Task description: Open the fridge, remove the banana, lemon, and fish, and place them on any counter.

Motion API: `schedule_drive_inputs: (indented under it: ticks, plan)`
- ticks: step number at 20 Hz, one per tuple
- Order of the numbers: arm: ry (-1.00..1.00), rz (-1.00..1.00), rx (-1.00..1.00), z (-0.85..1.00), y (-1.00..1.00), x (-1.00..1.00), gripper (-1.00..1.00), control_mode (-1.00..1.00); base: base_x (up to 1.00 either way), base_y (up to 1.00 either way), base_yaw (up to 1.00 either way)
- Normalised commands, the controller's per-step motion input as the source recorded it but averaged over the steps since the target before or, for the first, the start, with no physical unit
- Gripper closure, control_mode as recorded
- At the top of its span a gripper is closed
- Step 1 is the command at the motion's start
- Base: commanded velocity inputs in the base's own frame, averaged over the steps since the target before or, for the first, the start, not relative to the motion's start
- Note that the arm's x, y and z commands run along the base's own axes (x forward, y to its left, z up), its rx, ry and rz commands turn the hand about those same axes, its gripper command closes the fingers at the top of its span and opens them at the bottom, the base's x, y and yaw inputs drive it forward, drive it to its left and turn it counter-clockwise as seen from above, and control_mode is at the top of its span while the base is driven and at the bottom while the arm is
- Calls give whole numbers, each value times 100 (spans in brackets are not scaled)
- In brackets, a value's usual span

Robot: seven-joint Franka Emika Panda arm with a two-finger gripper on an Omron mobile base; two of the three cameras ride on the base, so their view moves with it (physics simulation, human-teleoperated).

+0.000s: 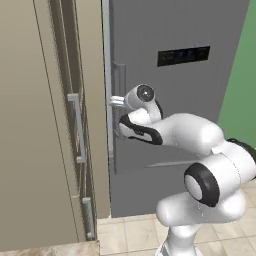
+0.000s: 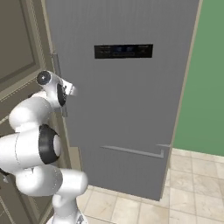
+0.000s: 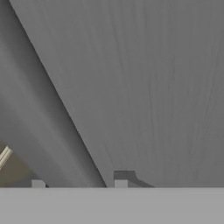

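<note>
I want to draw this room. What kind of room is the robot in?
Probably a kitchen. A tall grey fridge with a dark display panel stands on a tiled floor, and beige cabinets with bar handles stand beside it.

The fridge [image 1: 175, 100] is rendered in matte grey with a faint vertical grain, and a black panel [image 1: 183, 55] with dim bluish marks is set near its top. Its handle [image 1: 120, 100] is given a paler grey. The cabinets [image 1: 40, 125] are coloured beige, with light grey handles [image 1: 76, 127]. The arm [image 1: 200, 150] is shown in glossy white with black joints. The wall [image 2: 205, 87] is painted flat green. The floor [image 2: 192, 188] is laid in cream tiles with darker grout lines.
</note>
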Motion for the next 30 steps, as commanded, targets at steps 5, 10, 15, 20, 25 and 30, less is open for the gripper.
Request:
schedule_drive_inputs:
  ticks: [5, 10, 15, 20, 25, 30]
  plan:
    - [3, 6, 0, 0, -66, -100, 100, -100, 0, 0, 0]
    - [6, 1, 0, 0, -66, -99, 100, -100, 0, 0, 0]
    - [6, 6, -1, 0, -61, -79, 100, -100, 0, 0, 0]
    - [0, 12, -1, 0, -44, -51, 100, -100, 0, 0, 0]
    - [0, 13, 0, 0, -39, -29, 100, -100, 0, 0, 0]
    - [0, 12, 0, 12, -35, -7, 100, -100, 0, 0, 0]
